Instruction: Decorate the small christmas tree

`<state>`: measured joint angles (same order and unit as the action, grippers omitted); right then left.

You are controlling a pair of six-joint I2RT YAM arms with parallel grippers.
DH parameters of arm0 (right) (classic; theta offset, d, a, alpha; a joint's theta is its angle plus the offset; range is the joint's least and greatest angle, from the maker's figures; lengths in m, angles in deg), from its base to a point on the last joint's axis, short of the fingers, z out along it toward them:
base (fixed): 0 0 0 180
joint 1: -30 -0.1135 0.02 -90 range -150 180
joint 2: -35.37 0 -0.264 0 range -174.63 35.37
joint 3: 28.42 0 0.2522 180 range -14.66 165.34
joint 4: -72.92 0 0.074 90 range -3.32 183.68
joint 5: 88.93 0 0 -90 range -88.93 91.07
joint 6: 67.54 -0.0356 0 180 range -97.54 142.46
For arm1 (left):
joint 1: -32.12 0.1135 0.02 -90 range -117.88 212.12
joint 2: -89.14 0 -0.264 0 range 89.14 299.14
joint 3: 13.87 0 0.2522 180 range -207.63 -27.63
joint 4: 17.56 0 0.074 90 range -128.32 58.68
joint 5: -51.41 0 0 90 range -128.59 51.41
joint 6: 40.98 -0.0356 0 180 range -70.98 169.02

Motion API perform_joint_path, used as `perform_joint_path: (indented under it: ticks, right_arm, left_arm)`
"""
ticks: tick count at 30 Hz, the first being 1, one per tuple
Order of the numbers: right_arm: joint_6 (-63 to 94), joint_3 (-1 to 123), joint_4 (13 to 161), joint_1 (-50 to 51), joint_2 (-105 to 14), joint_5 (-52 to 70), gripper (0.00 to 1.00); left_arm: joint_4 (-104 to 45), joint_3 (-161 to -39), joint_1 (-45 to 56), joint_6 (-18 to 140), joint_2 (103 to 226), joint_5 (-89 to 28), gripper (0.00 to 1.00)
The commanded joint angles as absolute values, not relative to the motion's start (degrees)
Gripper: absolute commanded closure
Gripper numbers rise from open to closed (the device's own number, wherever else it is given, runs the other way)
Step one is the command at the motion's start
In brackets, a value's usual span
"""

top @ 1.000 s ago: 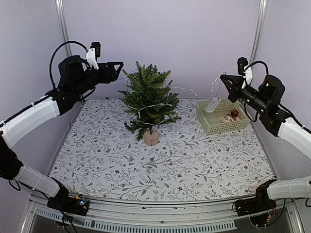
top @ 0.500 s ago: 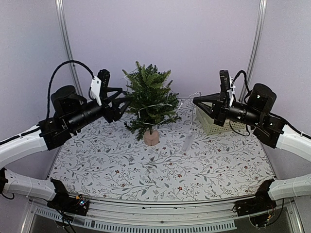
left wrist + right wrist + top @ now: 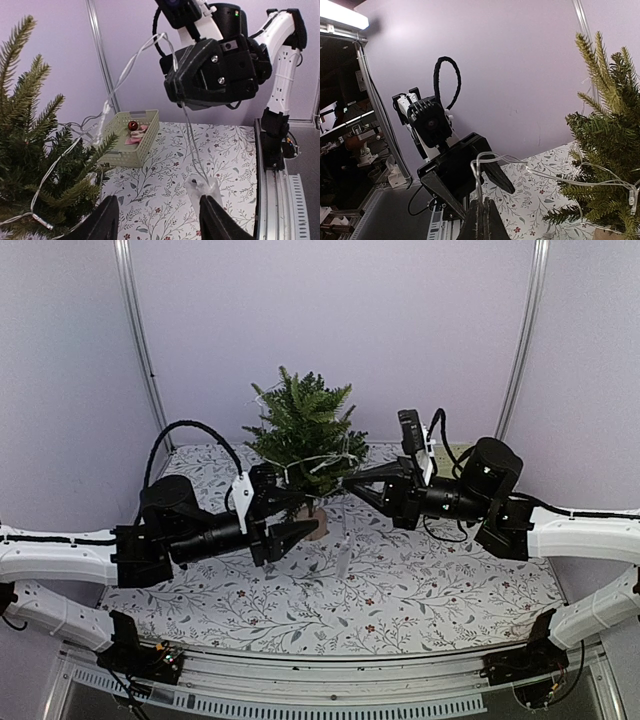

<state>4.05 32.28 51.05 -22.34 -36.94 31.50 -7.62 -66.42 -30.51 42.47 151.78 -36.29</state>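
The small christmas tree [image 3: 303,440] stands at the back middle of the table with a white light string [image 3: 322,461] draped over it. My right gripper [image 3: 349,483] is shut on a loop of the light string wire [image 3: 481,165], just right of the tree and above the table. A clear battery pack [image 3: 202,189] hangs from the wire below it. My left gripper [image 3: 304,519] is open and empty, in front of the tree's base and facing the right gripper. The tree fills the left of the left wrist view [image 3: 35,165] and the right of the right wrist view [image 3: 607,165].
A pale green basket [image 3: 131,141] with a red ball [image 3: 132,125] and pink items sits at the back right; the right arm hides most of it in the top view. The table has a floral cloth [image 3: 400,590]. Frame posts [image 3: 138,340] stand at the back corners.
Both arms have swung down and inward from the back corners to the middle in front of the tree. The right gripper brought the light string and its battery pack away from the basket.
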Motion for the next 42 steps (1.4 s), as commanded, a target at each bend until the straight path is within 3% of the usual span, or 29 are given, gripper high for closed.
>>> perform_joint_path:
  ticks: [1,11,22,27,36,37,40,42]
  right_arm:
    - [0.46,32.7,43.23,-24.58,-39.03,30.2,1.0]
    - [-1.48,32.71,38.45,-26.17,-42.96,29.98,1.0]
    - [-2.62,32.8,35.53,-26.22,-44.69,31.1,1.0]
    - [-3.46,32.58,33.64,-26.27,-45.34,31.56,1.0]
    - [-4.54,32.52,30.88,-26.3,-47.56,31.66,1.0]
    - [-4.66,32.72,30.87,-26.33,-47.92,31.65,0.96]
    - [-4.79,33.31,30.87,-26.33,-48.67,31.92,0.6]
    - [-4.71,33.26,31.0,-26.32,-48.67,31.26,0.45]
  left_arm:
    - [0.43,-66.39,-32.86,40.9,154.82,-36.56,0.46]
    - [6.64,-66.39,-33.79,41.6,158.1,-33.32,0.63]
    - [6.82,-66.21,-33.79,43.1,158.68,-33.5,0.74]
    - [6.39,-65.05,-33.72,45.85,156.51,-37.39,1.0]
    - [3.29,-59.27,-33.31,50.34,146.9,-45.59,1.0]
    - [2.11,-59.06,-33.23,50.48,145.88,-46.72,1.0]
    - [-1.85,-58.94,-32.0,51.31,142.99,-49.17,1.0]
    - [-5.24,-59.44,-30.71,51.76,141.65,-50.72,1.0]
